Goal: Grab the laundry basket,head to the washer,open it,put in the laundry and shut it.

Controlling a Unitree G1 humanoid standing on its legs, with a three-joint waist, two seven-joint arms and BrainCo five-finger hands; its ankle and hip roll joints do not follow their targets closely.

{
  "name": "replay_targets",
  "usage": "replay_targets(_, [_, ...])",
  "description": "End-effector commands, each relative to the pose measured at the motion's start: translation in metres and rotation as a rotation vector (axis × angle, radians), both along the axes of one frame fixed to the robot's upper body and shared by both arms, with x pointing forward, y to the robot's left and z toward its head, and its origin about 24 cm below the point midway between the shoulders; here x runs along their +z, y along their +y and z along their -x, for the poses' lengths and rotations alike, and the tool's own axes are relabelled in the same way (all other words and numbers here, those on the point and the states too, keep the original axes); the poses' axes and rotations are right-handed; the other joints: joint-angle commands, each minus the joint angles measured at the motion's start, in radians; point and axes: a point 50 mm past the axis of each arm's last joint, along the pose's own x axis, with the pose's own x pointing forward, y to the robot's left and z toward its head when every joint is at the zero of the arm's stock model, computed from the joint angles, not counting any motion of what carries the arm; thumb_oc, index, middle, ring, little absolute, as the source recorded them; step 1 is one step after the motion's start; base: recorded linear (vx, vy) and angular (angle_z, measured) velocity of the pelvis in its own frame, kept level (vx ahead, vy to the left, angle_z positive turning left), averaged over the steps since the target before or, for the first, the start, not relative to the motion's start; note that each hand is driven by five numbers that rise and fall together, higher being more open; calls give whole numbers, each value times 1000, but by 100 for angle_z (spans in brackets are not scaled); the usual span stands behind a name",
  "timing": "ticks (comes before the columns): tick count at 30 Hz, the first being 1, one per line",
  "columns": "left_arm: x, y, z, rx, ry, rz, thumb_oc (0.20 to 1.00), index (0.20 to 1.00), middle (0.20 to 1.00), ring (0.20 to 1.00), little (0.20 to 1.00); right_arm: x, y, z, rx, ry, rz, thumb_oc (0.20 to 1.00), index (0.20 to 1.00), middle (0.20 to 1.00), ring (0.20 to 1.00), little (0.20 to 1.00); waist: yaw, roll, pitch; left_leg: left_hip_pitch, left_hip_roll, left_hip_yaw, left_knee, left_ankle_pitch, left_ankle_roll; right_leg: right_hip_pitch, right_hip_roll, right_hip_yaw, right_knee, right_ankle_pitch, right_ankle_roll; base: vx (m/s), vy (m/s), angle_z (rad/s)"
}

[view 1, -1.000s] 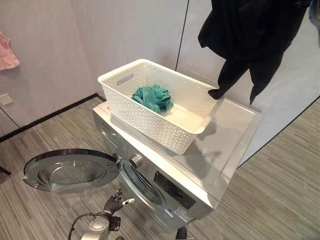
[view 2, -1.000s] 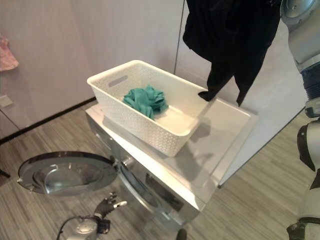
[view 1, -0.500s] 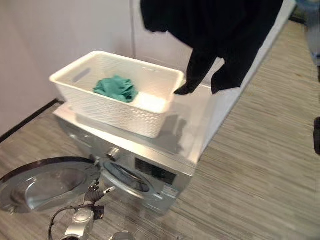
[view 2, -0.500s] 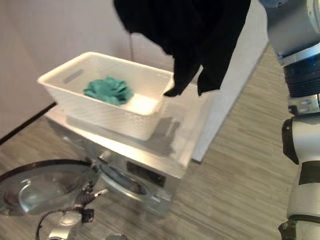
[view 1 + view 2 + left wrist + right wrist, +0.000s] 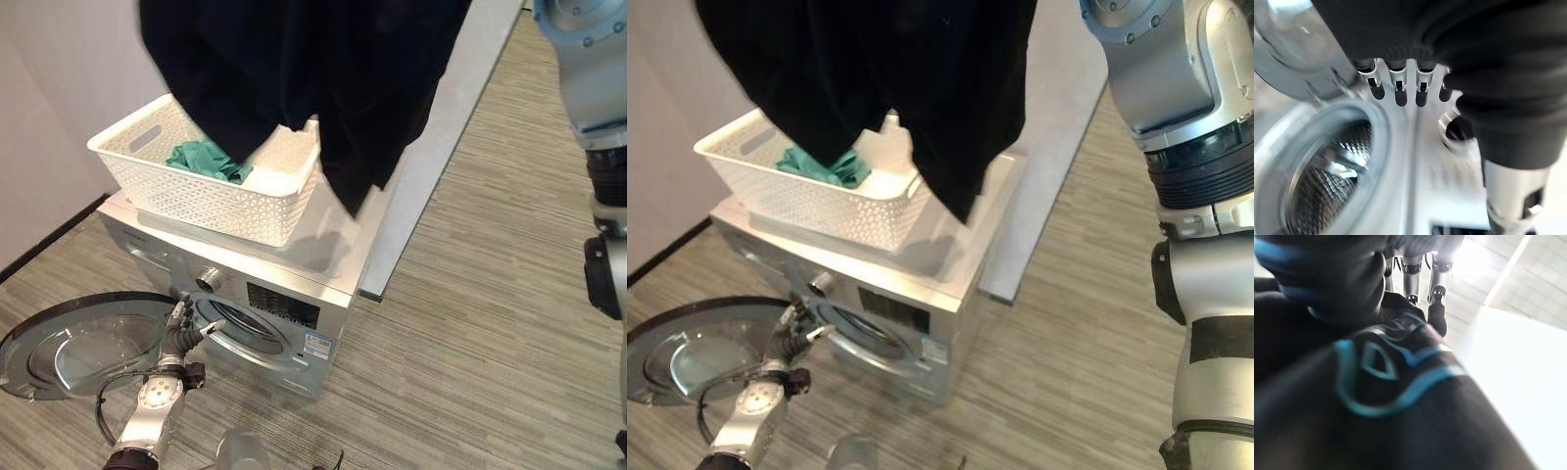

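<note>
1. Step judged: loading. Black garment held high above the washer, hanging in front of the basket; green cloth left in the basket on the washer top.
2. Right hand: fingers curled into the black garment, gripping it; blue pattern on the fabric visible close up in the right wrist view.
3. Left hand: low, at the left rim of the drum opening, just beside the open door; fingers fairly straight, holding nothing.
4. Advice for the step: lower the garment toward the drum opening at the washer's front, not onto the top; gather the trailing hem first so nothing drapes over the rim or catches on the door; keep the left hand clear of the mouth; release only once most of the cloth is inside.
5. Risk, as a judgement: loose fabric snagging on the basket edge and dragging it.
6. View differences: left wrist view gives the drum's perforated inside, hidden from the head views. Head views give basket, green cloth and hanging length of the garment.
</note>
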Motion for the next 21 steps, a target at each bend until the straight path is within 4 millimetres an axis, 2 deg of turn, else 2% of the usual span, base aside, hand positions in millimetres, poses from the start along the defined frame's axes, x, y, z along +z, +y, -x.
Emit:
replay_targets(1, [14,-9,-4,-37,-106,-23,1000,1000,1000,1000,1000,6,-13,7,-17,-28,-28,200,200,200,200,200,10,63,-95,121,-26,-8,-244,173,-4,16,-56,23,-66,-61,151,-159,438,51])
replay_targets(2, [14,-18,-10,-67,-109,-17,1000,1000,1000,1000,1000,0,-21,4,-43,-7,-35,200,200,200,200,200,-14,80,-99,138,-34,41,-295,162,-31,6,-91,-16,-40,-52,160,-161,433,68])
replay_targets(4, [17,-28,-14,-111,-122,-24,1000,1000,1000,1000,1000,-3,-25,4,-59,-4,-36,200,200,200,200,200,-24,100,-103,145,-58,73,-326,121,-35,7,-125,-38,-34,-34,176,-109,371,92])
replay_targets(6, [20,-32,-16,-141,-133,-36,1000,1000,1000,1000,1000,-7,-25,3,-58,4,-31,200,200,200,200,200,-26,109,-105,155,-89,88,-356,58,-19,4,-151,-44,-31,-11,192,-83,265,55])
replay_targets(9, [20,-33,-17,-153,-132,-47,1000,1000,1000,1000,1000,-18,-26,-4,-41,50,-43,200,200,200,200,200,-19,114,-104,191,-150,106,-433,-50,24,-24,-198,-32,-4,15,220,-94,266,4])
replay_targets(11, [20,-32,-17,-156,-129,-60,1000,1000,1000,1000,1000,-20,-27,-4,-31,57,-46,200,200,200,200,200,-18,109,-104,194,-171,111,-449,-71,40,-31,-214,-23,-8,33,231,-73,180,-12])
replay_targets(12, [21,-32,-17,-155,-131,-61,1000,1000,1000,1000,1000,-27,-25,-4,20,83,-46,200,200,200,200,200,-14,106,-105,191,-201,117,-459,-109,60,-34,-239,-13,-26,56,249,-75,170,-12])
replay_targets(15, [23,-32,-19,-157,-139,-69,1000,1000,1000,1000,1000,-33,-26,-2,51,99,-44,200,200,200,200,200,-11,97,-107,176,-223,105,-461,-121,69,-26,-253,3,-64,83,263,-69,131,-13])
replay_targets(21, [34,-29,-18,-160,-187,-112,1000,1000,1000,1000,1000,-36,-13,1,147,119,-13,200,200,200,200,200,0,70,-117,185,-246,111,-462,-146,86,-6,-271,15,-115,120,282,-24,39,9])
